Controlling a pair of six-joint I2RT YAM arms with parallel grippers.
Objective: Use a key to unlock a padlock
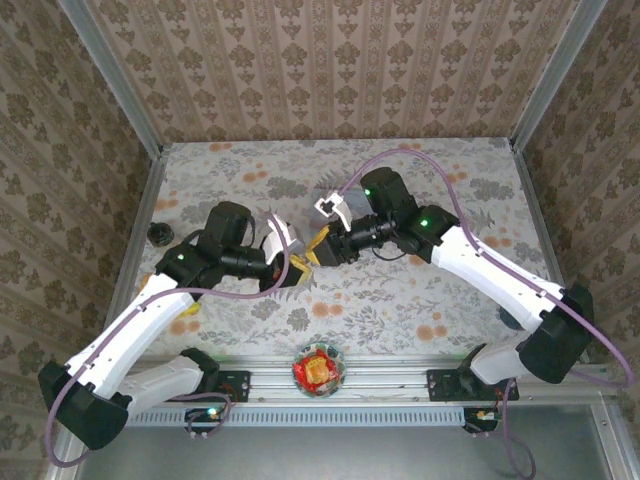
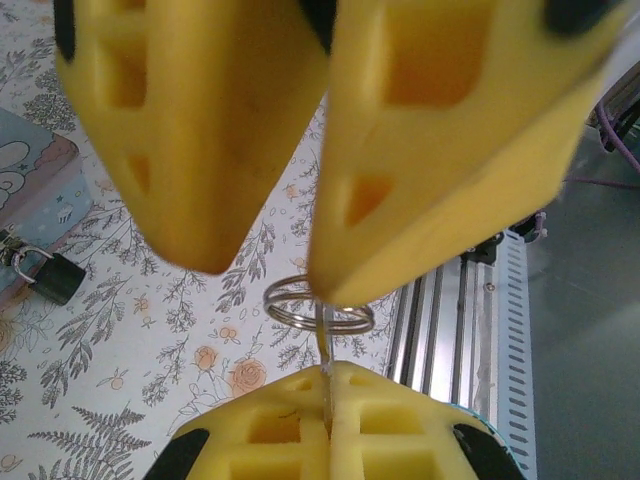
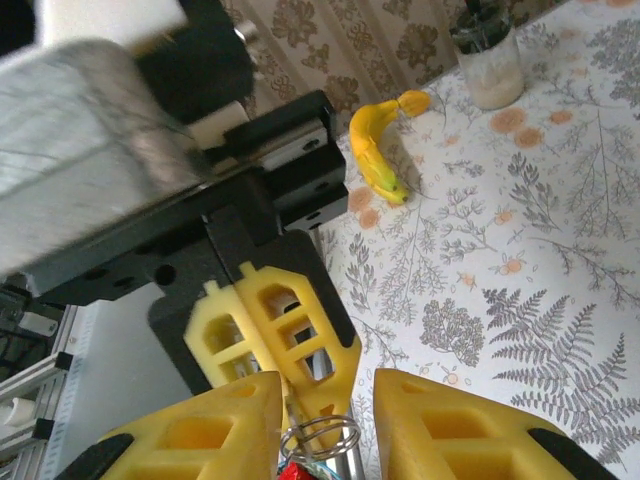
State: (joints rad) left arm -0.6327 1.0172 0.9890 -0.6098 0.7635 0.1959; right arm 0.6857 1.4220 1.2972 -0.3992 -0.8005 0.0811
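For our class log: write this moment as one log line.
left hand: shut on key | right hand: open at ring | padlock: untouched

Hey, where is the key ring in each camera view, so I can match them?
Top external: too small to make out, where the left end effector and right end effector meet, mid-table.
Left wrist: key ring lower centre, above the left end effector.
Right wrist: key ring bottom centre, between the right end effector's fingers.
Shared landmark: the left end effector, shut on the key.
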